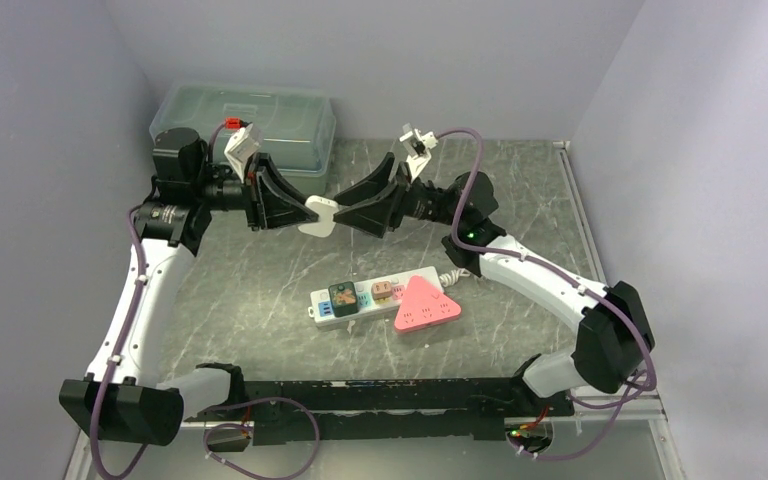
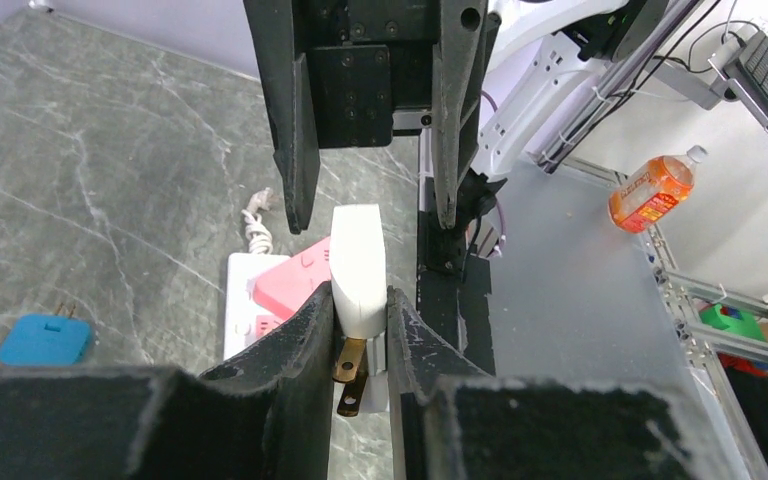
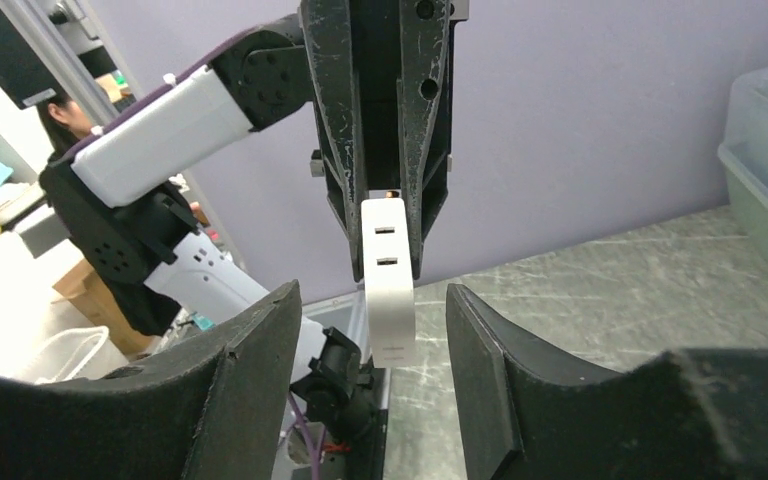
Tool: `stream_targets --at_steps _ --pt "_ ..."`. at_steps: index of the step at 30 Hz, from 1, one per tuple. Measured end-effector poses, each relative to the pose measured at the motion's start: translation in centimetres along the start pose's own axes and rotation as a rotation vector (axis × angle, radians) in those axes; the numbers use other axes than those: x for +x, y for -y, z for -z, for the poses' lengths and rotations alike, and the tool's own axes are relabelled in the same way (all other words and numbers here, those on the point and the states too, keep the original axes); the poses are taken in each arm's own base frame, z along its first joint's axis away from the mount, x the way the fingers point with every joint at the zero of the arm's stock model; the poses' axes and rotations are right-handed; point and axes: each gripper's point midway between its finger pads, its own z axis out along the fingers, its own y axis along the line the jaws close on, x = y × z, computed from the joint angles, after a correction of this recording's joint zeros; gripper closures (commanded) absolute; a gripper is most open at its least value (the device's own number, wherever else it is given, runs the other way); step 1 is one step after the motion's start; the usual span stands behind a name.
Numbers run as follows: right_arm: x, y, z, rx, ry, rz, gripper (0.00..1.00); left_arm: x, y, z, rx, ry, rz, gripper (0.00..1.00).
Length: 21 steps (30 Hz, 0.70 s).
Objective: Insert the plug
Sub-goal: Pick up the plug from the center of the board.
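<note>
My left gripper is shut on a white plug and holds it in the air above the table's middle. In the left wrist view the plug sits between the pads with its brass prongs pointing back toward the wrist. My right gripper faces it, open, its fingers on either side of the plug's free end without touching. In the right wrist view the plug hangs between the open fingers. The white power strip lies on the table below.
A green plug and a pink triangular adapter sit on the strip. A blue plug lies loose on the table. A clear lidded box stands at the back left. An orange bottle lies off the table.
</note>
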Motion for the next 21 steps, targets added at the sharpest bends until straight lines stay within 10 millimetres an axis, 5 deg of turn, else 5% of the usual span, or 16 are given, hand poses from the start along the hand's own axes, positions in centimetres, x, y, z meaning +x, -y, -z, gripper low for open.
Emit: stream_targets --at_steps 5,13,15,18,19,20,21 --pt "-0.7 -0.4 -0.4 -0.024 0.029 -0.027 0.56 -0.4 0.0 -0.1 0.003 0.005 -0.013 1.0" --pt "-0.7 -0.7 -1.2 -0.038 0.029 -0.028 0.58 -0.8 0.1 -0.2 0.003 0.015 -0.005 1.0" --pt "-0.4 -0.7 -1.5 -0.036 0.016 -0.024 0.67 -0.9 0.1 -0.2 0.004 0.017 0.004 1.0" --pt "-0.4 -0.4 -1.8 -0.021 0.02 -0.006 0.98 -1.1 0.3 -0.2 0.012 0.02 0.006 1.0" --pt "-0.4 -0.4 -1.8 -0.018 0.021 -0.004 1.0 -1.1 0.3 -0.2 0.011 0.021 0.007 0.96" --pt "-0.4 -0.3 -1.8 -0.014 0.022 0.001 1.0 -1.1 0.3 -0.2 0.01 0.021 0.012 0.77" --pt "-0.4 -0.2 -1.8 -0.012 0.02 0.005 1.0 -1.0 0.4 -0.3 0.012 0.021 0.017 0.41"
